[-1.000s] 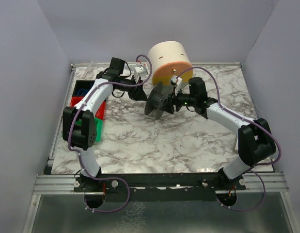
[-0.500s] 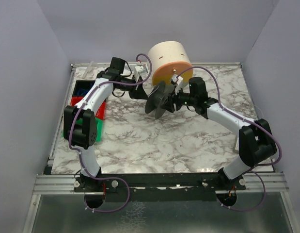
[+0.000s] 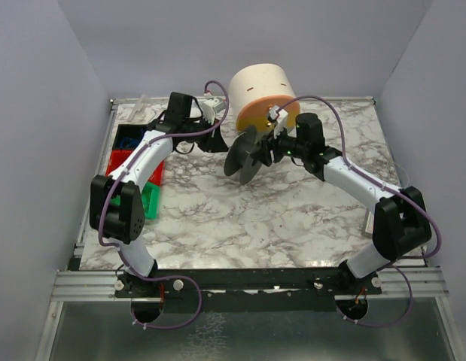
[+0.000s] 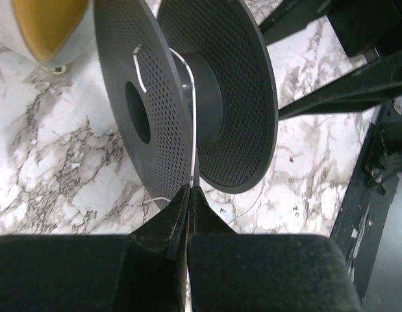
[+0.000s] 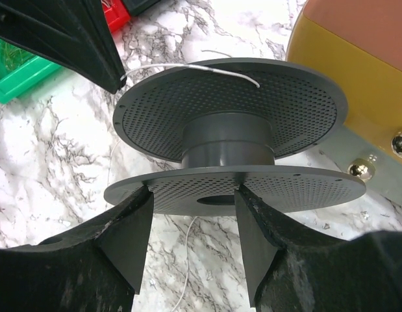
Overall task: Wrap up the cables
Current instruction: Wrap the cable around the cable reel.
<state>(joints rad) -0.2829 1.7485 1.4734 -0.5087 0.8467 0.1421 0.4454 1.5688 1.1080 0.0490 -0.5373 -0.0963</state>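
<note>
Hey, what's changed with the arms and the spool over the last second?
The left gripper closed on the cable, and that arm's elbow swung left. The right gripper shifted slightly farther out. The spool stayed in the right gripper's hold, roughly in place.

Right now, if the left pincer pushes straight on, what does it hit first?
The grey spool: the left pincer, shut on the thin cable, points into the gap between its flanges, so probably the hub, though depth is unclear.
</note>
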